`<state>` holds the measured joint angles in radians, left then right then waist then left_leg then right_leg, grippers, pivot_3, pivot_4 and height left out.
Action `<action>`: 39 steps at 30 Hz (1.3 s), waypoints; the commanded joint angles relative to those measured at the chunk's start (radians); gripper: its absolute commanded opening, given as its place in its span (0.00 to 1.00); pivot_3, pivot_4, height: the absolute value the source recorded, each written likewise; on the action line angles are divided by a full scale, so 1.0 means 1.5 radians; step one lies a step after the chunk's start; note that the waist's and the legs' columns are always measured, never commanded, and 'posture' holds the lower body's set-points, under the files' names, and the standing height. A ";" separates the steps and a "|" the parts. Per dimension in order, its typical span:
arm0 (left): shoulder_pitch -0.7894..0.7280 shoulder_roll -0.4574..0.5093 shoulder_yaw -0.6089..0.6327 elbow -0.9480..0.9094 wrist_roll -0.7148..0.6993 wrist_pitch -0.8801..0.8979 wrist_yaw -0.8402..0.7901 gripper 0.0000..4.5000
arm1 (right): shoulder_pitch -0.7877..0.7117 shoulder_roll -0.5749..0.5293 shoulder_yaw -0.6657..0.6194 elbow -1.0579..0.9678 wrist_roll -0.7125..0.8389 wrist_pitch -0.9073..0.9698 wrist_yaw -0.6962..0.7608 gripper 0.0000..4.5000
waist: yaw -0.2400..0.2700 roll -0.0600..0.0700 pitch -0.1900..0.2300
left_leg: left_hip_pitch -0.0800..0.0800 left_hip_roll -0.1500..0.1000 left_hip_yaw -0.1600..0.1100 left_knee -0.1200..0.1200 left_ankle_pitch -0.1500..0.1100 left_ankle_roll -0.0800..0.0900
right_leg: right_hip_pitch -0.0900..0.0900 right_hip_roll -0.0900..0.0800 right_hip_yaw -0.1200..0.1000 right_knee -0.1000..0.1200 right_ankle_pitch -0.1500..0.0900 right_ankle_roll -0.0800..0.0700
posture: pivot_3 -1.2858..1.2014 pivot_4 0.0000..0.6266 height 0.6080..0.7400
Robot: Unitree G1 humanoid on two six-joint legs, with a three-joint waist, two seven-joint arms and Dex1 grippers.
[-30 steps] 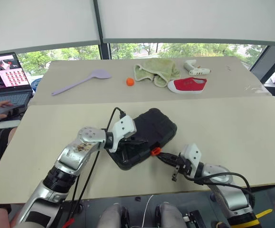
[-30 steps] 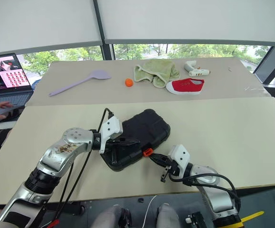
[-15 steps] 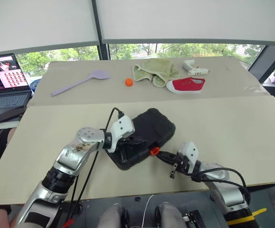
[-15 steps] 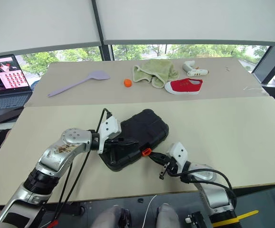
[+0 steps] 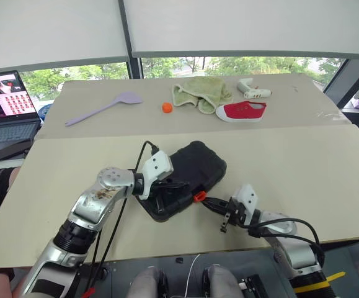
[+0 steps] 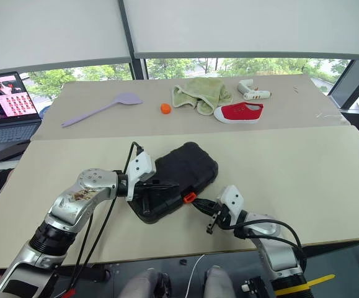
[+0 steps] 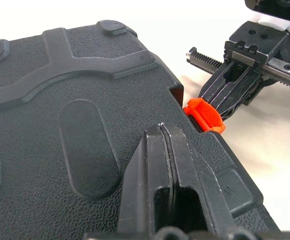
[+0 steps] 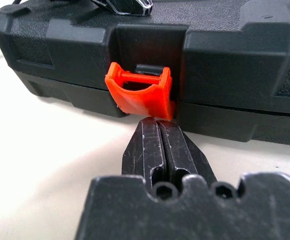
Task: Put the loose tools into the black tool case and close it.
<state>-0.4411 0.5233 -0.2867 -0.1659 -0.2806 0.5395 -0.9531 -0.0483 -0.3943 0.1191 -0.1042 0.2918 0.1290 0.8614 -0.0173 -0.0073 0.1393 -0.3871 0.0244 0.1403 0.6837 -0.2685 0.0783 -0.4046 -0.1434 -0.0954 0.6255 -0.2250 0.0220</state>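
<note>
Setting: two beige tables [image 5: 303,167] pushed together under a row of windows with drawn white blinds.
Black tool case [image 5: 188,177]: lid down, lying at an angle on the near table close to the front edge, between the two arms.
Orange latch [image 8: 140,96]: on the case's front edge, swung outward from its recess, not snapped flat.
Left gripper [image 7: 161,131]: fingers pressed together with nothing between them, tips resting on the textured lid near the latch side.
Right gripper [image 8: 157,125]: fingers shut tight, empty, tips just under the latch's lower edge; actual contact cannot be told.
Lilac spatula [image 5: 101,107]: flat on the far table, toward the left.
Small orange ball [image 5: 167,107]: on the far table, beside a crumpled green cloth [image 5: 198,94].
Red shoe [image 5: 241,111]: just right of the cloth.
White pistol-shaped gadget [image 5: 252,89]: behind the shoe, near the far edge.
Laptop [image 5: 8,108]: open at the far left, screen lit.
</note>
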 commanded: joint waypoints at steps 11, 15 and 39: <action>0.069 0.007 -0.056 0.069 0.033 0.051 0.008 0.01 | -0.038 0.009 -0.007 -0.084 0.054 0.009 -0.001 0.00 | 0.010 0.002 -0.007 | 0.005 0.005 0.000 -0.004 -0.001 -0.005 | 0.000 0.005 0.000 -0.002 -0.002 -0.004 | 0.52 0.24 1.00; 0.088 0.005 -0.007 0.047 0.004 -0.014 -0.007 0.01 | -0.016 -0.041 -0.057 -0.117 0.083 0.019 0.018 0.00 | 0.011 0.002 -0.007 | 0.005 0.005 0.000 -0.004 -0.001 -0.005 | 0.000 0.006 0.000 -0.002 -0.002 -0.006 | 0.52 0.24 1.00; 0.545 0.079 0.549 -0.012 -0.065 -0.322 0.036 1.00 | -0.049 -0.293 -0.247 0.255 0.044 -0.280 0.260 0.99 | 0.023 -0.005 0.007 | -0.009 0.007 0.001 -0.003 -0.002 -0.004 | -0.012 0.007 -0.002 -0.007 -0.003 -0.009 | 0.52 0.24 1.00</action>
<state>0.3791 0.6409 0.5098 -0.1753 -0.3855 0.0947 -0.9226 -0.1015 -0.8322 -0.2431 0.2585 0.3655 -0.2351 1.2393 0.0177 -0.0146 0.1505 -0.4011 0.0353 0.1416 0.6792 -0.2731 0.0692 -0.4231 -0.1336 -0.0986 0.6142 -0.2282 0.0077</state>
